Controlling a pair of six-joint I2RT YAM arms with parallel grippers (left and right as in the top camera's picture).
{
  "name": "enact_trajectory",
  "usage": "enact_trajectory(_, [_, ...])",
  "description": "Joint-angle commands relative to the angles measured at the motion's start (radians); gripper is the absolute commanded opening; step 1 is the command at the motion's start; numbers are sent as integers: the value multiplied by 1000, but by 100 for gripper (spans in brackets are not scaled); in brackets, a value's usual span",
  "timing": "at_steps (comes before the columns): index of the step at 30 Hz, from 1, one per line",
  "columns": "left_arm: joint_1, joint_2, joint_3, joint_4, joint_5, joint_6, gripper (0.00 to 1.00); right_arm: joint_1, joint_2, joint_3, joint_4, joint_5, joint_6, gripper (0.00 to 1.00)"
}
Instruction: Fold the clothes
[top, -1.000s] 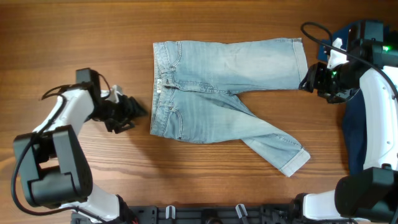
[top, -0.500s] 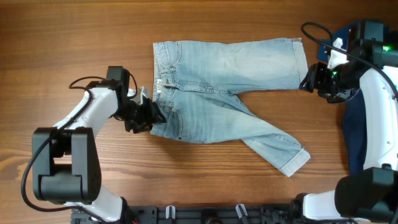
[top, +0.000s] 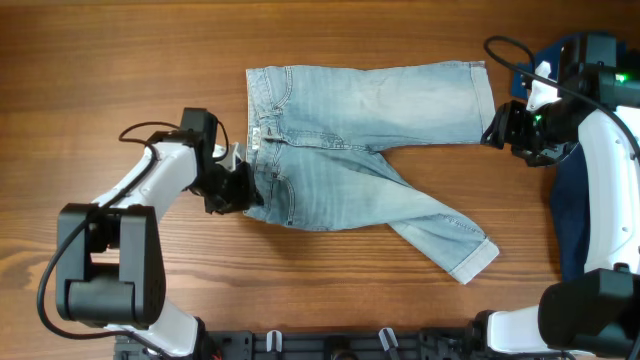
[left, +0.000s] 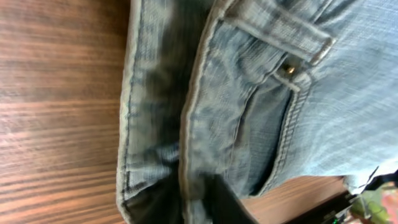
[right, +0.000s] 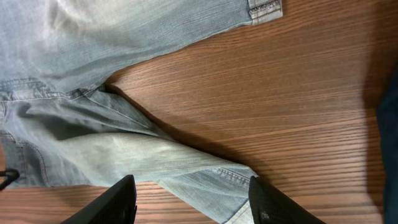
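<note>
The light blue jeans (top: 350, 150) lie flat mid-table, waistband to the left and legs spread to the right. One leg runs straight along the top; the other angles down to the lower right. My left gripper (top: 250, 188) is at the waistband's lower left corner. In the left wrist view its dark fingers (left: 227, 202) pinch a fold of the waistband denim (left: 261, 93). My right gripper (top: 495, 130) hovers beside the upper leg's cuff, open. Its two fingers (right: 121, 199) stand wide apart above the lower leg (right: 93, 149) with nothing between them.
A dark blue garment (top: 575, 210) lies along the table's right edge under the right arm, and shows as a strip (right: 390, 124) in the right wrist view. Bare wooden tabletop (top: 150, 80) surrounds the jeans.
My left arm has swung right from the bare table to the jeans' waistband, and its jaws have closed on the denim. The right arm has not moved.
</note>
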Motion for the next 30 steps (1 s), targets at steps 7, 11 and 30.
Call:
enact_trajectory(7, [72, -9, -14, 63, -221, -134, 4, 3, -20, -22, -16, 20, 5, 55])
enact_trajectory(11, [150, -9, -14, 102, -230, -181, 5, 3, -20, -85, 7, 6, 23, 55])
enact_trajectory(30, [232, -10, -14, 195, -184, -208, 85, 13, -20, -517, 142, -239, 93, 55])
